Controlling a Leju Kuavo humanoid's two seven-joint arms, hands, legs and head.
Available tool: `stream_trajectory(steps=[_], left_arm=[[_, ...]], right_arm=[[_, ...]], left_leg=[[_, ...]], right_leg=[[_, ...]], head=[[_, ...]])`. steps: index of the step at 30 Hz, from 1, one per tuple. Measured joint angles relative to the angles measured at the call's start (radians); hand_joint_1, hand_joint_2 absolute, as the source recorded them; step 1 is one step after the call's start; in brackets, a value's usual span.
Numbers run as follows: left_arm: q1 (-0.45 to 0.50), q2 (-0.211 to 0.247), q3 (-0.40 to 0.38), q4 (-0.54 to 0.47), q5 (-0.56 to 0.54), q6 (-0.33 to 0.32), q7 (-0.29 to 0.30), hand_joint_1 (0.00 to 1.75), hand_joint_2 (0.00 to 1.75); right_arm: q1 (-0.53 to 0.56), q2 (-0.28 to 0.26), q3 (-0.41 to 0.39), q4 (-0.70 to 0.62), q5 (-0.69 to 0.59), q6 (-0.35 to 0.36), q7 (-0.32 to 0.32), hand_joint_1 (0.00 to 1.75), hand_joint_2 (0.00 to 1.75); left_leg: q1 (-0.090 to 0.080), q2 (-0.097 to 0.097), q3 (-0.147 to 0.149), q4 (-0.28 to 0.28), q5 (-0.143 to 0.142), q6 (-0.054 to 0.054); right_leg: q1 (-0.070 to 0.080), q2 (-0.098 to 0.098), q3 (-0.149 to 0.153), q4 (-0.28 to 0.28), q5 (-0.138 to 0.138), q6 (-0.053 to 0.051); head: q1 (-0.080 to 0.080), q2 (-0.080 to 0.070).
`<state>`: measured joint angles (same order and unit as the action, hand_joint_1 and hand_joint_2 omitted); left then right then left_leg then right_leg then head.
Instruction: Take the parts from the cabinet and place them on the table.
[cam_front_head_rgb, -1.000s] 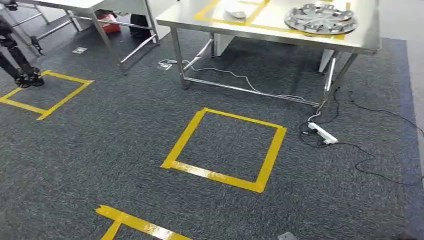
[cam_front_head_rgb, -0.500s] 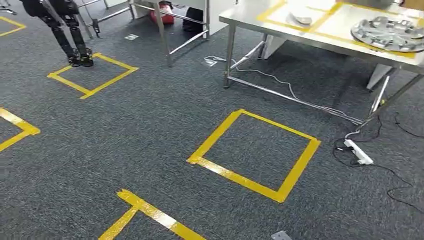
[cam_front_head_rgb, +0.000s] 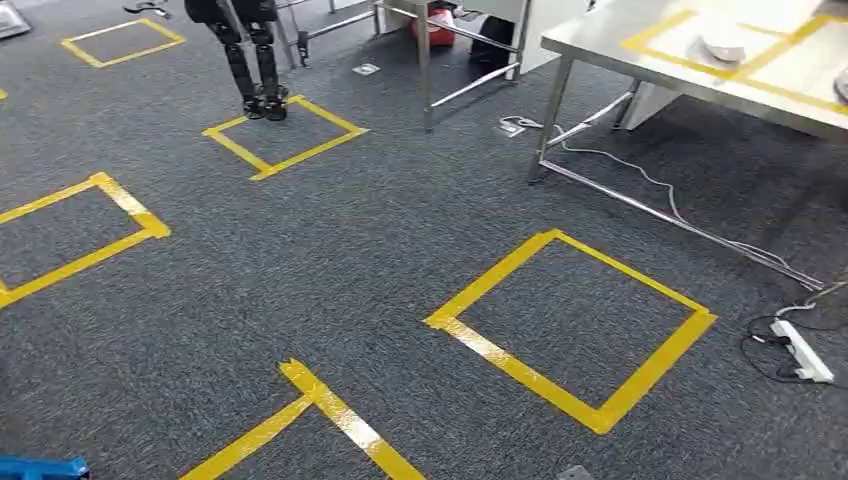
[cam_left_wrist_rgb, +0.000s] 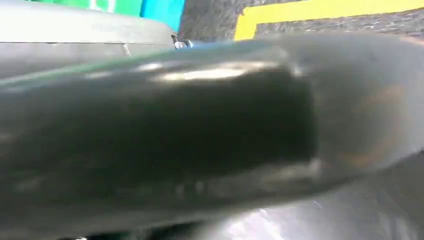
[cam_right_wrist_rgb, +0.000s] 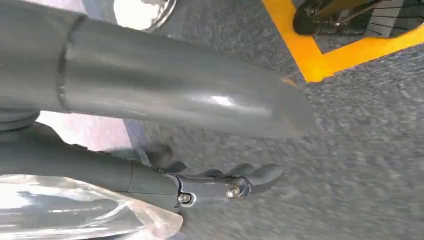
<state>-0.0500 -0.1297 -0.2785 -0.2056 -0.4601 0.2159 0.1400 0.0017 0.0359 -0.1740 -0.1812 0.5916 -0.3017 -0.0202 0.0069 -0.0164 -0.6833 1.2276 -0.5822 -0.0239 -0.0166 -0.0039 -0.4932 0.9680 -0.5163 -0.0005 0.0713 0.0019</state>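
Observation:
The steel table (cam_front_head_rgb: 610, 48) stands at the far right of the head view, marked with yellow tape. A pale part (cam_front_head_rgb: 722, 47) lies on it inside a taped box. In the right wrist view my right hand (cam_right_wrist_rgb: 200, 150) hangs over grey carpet, its thumb (cam_right_wrist_rgb: 175, 95) and dark fingers (cam_right_wrist_rgb: 235, 185) apart with only carpet between them. A clear, shiny, crinkled thing (cam_right_wrist_rgb: 75, 210) lies beyond the fingers; whether it touches them I cannot tell. In the left wrist view my left hand (cam_left_wrist_rgb: 200, 135) is a dark blur, and how its fingers stand is hidden.
Yellow tape squares (cam_front_head_rgb: 500, 355) mark the grey carpet. Another robot's dark legs (cam_front_head_rgb: 255, 60) stand at the far left on one square. A power strip (cam_front_head_rgb: 800, 352) and cables lie by the table's legs. A blue object (cam_front_head_rgb: 35, 467) sits at the near left edge.
The camera has swung left: the whole scene has slid right. The round metal tray has left the picture, while more tape squares have come in.

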Motion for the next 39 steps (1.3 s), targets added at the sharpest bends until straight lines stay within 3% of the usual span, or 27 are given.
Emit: stream_trajectory(steps=[1,2,3,5,6,7,8,11,13,14,16,17,19,20,21,22,26,27,28,29,31,32,34,36,37,38,39], left_arm=[[0.000,0.000,0.000,0.000,0.000,0.000,-0.001,0.00,0.00],[0.002,0.000,0.000,0.000,0.000,0.000,-0.001,0.00,0.00],[0.003,0.001,0.000,0.000,0.001,0.000,-0.001,0.00,0.00],[0.003,0.002,0.000,0.000,0.002,0.000,-0.002,0.00,0.00],[0.003,0.002,0.000,0.000,0.002,0.000,-0.002,0.00,0.00],[0.001,0.001,0.000,0.000,0.003,0.000,-0.002,0.00,0.00],[0.001,0.001,0.000,0.000,0.003,0.000,-0.003,0.00,0.00],[0.005,0.002,0.000,0.000,0.003,0.000,-0.003,0.00,0.00],[0.004,0.002,0.000,0.000,0.003,0.000,-0.003,0.00,0.00],[0.002,0.002,0.000,0.000,0.004,0.000,-0.003,0.00,0.00],[0.001,0.000,0.000,0.000,0.004,0.000,-0.003,0.00,0.00],[0.001,0.000,0.000,0.000,0.005,0.000,-0.003,0.00,0.00],[0.002,0.000,0.000,0.000,0.005,0.000,-0.003,0.00,0.00],[0.001,0.000,0.000,0.000,0.005,0.000,-0.003,0.00,0.00],[0.000,0.000,0.000,0.000,0.005,0.000,-0.003,0.00,0.00],[-0.002,0.000,0.000,0.000,0.005,-0.001,-0.003,0.00,0.00],[-0.001,0.002,0.000,0.000,0.006,-0.016,0.000,0.00,0.00],[-0.002,0.003,0.000,0.000,0.006,-0.016,0.000,0.00,0.00],[-0.003,0.003,0.000,0.000,0.006,-0.015,0.000,0.00,0.00],[-0.004,0.004,0.000,0.000,0.005,-0.013,0.001,0.00,0.00],[-0.004,0.003,0.000,0.000,0.002,-0.006,0.001,0.00,0.00],[-0.002,0.002,0.000,0.000,0.001,-0.002,0.001,0.00,0.00],[0.000,0.002,0.000,0.000,0.000,0.000,0.001,0.00,0.00],[0.000,0.002,0.000,0.000,0.000,0.000,0.003,0.00,0.00],[-0.001,0.002,0.000,0.000,0.000,0.000,0.003,0.00,0.00],[-0.004,0.002,0.000,0.000,0.000,-0.001,0.004,0.00,0.00],[-0.006,0.003,0.000,0.000,0.000,-0.005,0.005,0.00,0.00]], right_arm=[[0.000,0.000,0.000,0.000,0.005,0.000,-0.006,0.00,0.00],[-0.001,0.000,0.001,0.000,0.010,0.000,-0.010,0.00,0.00],[-0.002,0.000,0.002,0.000,0.016,0.000,-0.012,0.00,0.00],[-0.004,0.000,0.004,0.000,0.019,0.000,-0.014,0.00,0.00],[-0.005,0.000,0.005,0.000,0.021,0.000,-0.015,0.00,0.00],[-0.004,0.000,0.005,0.000,0.021,-0.001,-0.015,0.00,0.00],[-0.006,-0.001,0.006,0.000,0.022,-0.001,-0.015,0.00,0.00],[-0.015,-0.001,0.009,0.000,0.025,-0.001,-0.015,0.00,0.00],[-0.016,-0.001,0.010,-0.001,0.026,-0.003,-0.015,0.00,0.00],[-0.016,0.000,0.011,-0.001,0.026,-0.002,-0.014,0.00,0.00],[-0.013,0.000,0.013,0.000,0.027,-0.002,-0.009,0.00,0.00],[-0.011,0.000,0.013,0.000,0.027,-0.003,-0.005,0.00,0.00],[-0.008,-0.001,0.013,0.000,0.028,-0.003,-0.004,0.00,0.00],[-0.008,-0.001,0.014,0.000,0.028,-0.003,-0.003,0.00,0.00],[-0.009,-0.001,0.014,0.000,0.028,-0.003,-0.004,0.00,0.00],[-0.007,-0.001,0.014,0.002,0.029,-0.003,-0.003,0.00,0.00],[-0.012,-0.001,0.015,0.002,0.030,-0.003,-0.003,0.00,0.00],[-0.013,0.000,0.016,0.002,0.031,-0.003,-0.003,0.00,0.00],[-0.013,0.000,0.016,0.002,0.031,-0.003,-0.004,0.00,0.00],[-0.013,-0.001,0.016,0.002,0.031,-0.004,-0.005,0.00,0.00],[-0.008,-0.002,0.015,0.002,0.030,-0.004,-0.005,0.00,0.00],[-0.007,-0.002,0.015,0.002,0.030,-0.004,-0.005,0.00,0.00],[-0.007,-0.002,0.016,0.002,0.031,-0.004,-0.005,0.00,0.00],[-0.009,-0.002,0.016,0.002,0.035,-0.005,-0.005,0.00,0.00],[-0.009,-0.002,0.016,0.002,0.036,-0.005,-0.005,0.00,0.00],[-0.009,-0.002,0.016,0.002,0.036,-0.006,-0.005,0.00,0.00],[-0.010,-0.002,0.016,0.002,0.036,-0.007,-0.005,0.00,0.00]], left_leg=[[0.002,0.004,-0.031,0.066,-0.022,-0.003],[0.003,0.005,-0.041,0.085,-0.017,-0.005],[0.003,0.007,-0.024,0.057,0.010,-0.006],[0.003,0.027,0.066,-0.115,0.100,-0.001],[0.001,0.063,0.113,-0.201,0.129,0.003],[-0.012,0.104,0.125,-0.221,0.111,0.012],[-0.009,0.082,0.121,-0.222,0.113,0.020],[-0.012,0.054,0.118,-0.226,0.114,0.036],[-0.004,0.036,0.119,-0.233,0.121,0.048],[-0.004,0.025,0.117,-0.233,0.121,0.053],[-0.006,-0.001,0.117,-0.232,0.121,0.054],[-0.007,-0.015,0.117,-0.232,0.121,0.054],[-0.007,-0.047,0.120,-0.231,0.121,0.054],[-0.007,-0.062,0.123,-0.231,0.121,0.053],[-0.006,-0.077,0.125,-0.231,0.120,0.052],[-0.009,-0.087,0.122,-0.229,0.119,0.047],[-0.003,-0.134,0.107,-0.229,0.128,0.020],[-0.003,-0.119,0.105,-0.220,0.119,0.018],[-0.010,-0.056,0.094,-0.192,0.098,0.014],[-0.009,-0.018,0.065,-0.130,0.059,0.008],[-0.003,0.002,-0.007,0.029,-0.013,0.000],[-0.001,0.004,-0.028,0.075,-0.025,-0.003],[0.000,0.007,-0.002,0.030,0.022,-0.003],[-0.001,0.034,0.089,-0.140,0.105,0.003],[-0.006,0.083,0.122,-0.206,0.115,0.009],[-0.017,0.097,0.131,-0.226,0.107,0.017],[-0.015,0.085,0.125,-0.220,0.108,0.024]], right_leg=[[0.001,-0.017,0.001,0.000,-0.001,-0.001],[0.002,-0.034,0.002,0.001,-0.004,0.000],[0.002,-0.049,0.005,0.001,-0.006,0.000],[0.002,-0.076,0.016,0.001,-0.013,0.006],[0.003,-0.086,0.022,0.001,-0.019,0.011],[0.013,-0.095,0.012,0.003,-0.026,0.019],[0.013,-0.103,0.015,0.003,-0.029,0.024],[0.010,-0.129,0.037,-0.001,-0.032,0.039],[0.003,-0.036,0.011,0.046,-0.077,0.047],[0.003,-0.012,-0.025,0.126,-0.119,0.048],[0.004,0.000,-0.117,0.306,-0.183,0.048],[0.004,0.001,-0.145,0.344,-0.181,0.047],[0.004,0.004,-0.134,0.273,-0.102,0.042],[0.004,0.013,-0.102,0.187,-0.048,0.039],[0.002,0.042,-0.065,0.088,0.005,0.036],[0.000,0.097,-0.048,0.046,0.009,0.033],[0.002,0.065,-0.029,0.027,0.004,0.021],[-0.006,0.047,-0.025,0.016,0.010,0.011],[-0.003,0.036,-0.022,0.013,0.011,0.008],[-0.001,0.021,-0.021,0.013,0.009,0.001],[0.005,-0.013,-0.019,0.014,0.006,-0.004],[0.006,-0.028,-0.019,0.014,0.004,-0.004],[0.006,-0.055,-0.016,0.014,0.001,-0.003],[0.006,-0.076,-0.007,0.014,-0.005,0.003],[0.008,-0.085,-0.002,0.014,-0.008,0.006],[0.016,-0.093,-0.004,0.021,-0.015,0.014],[0.017,-0.102,-0.002,0.019,-0.014,0.017]], head=[[0.000,0.000],[0.000,0.000],[0.000,0.000],[0.000,0.000],[0.000,0.000],[-0.002,0.000],[0.003,0.000],[0.002,0.000],[0.006,0.000],[0.010,0.000],[0.011,0.000],[0.010,0.000],[0.010,0.000],[0.010,0.000],[0.011,0.000],[0.010,0.000],[0.009,0.000],[0.010,0.000],[0.006,0.000],[0.001,0.000],[0.001,0.000],[0.001,0.000],[0.000,0.000],[0.000,0.000],[0.001,0.000],[-0.002,0.000],[0.004,0.000]])
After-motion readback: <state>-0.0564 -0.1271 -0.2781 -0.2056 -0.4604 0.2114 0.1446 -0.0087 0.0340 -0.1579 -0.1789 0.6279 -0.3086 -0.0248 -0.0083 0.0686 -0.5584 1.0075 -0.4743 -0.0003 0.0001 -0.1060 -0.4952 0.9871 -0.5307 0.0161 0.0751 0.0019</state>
